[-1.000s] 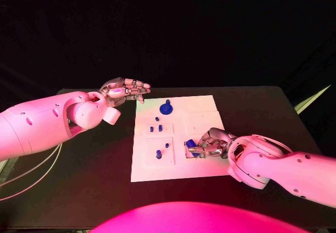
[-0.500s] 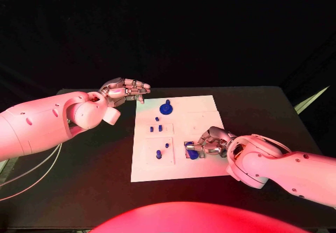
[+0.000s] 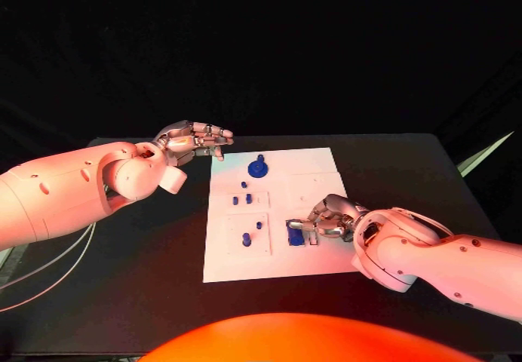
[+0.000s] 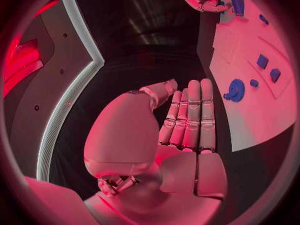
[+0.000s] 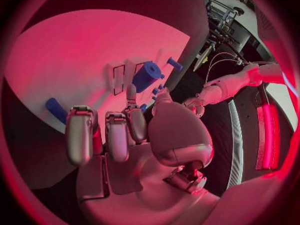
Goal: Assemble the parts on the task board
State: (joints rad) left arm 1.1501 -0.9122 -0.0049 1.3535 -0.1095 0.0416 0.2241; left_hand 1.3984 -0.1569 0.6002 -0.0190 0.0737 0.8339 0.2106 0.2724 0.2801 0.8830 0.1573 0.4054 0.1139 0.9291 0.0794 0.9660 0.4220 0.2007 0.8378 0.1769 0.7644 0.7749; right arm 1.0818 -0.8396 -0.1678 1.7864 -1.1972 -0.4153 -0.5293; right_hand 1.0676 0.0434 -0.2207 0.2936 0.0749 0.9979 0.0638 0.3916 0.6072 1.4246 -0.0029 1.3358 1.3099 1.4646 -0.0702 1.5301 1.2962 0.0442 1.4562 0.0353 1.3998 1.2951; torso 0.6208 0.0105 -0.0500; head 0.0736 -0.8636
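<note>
Robot lab: black table (dark backdrop, coloured light).

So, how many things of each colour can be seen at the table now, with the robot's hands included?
Blue parts: 8
White task board: 1
Silver hands: 2
Total: 11

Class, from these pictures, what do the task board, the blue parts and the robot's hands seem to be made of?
Task board: probably matte white plastic, flat and without glare.
Blue parts, such as the round one: likely moulded plastic, uniform colour, dull.
Right hand and left hand: apparently polished metal, silvery segments catching highlights.
</note>
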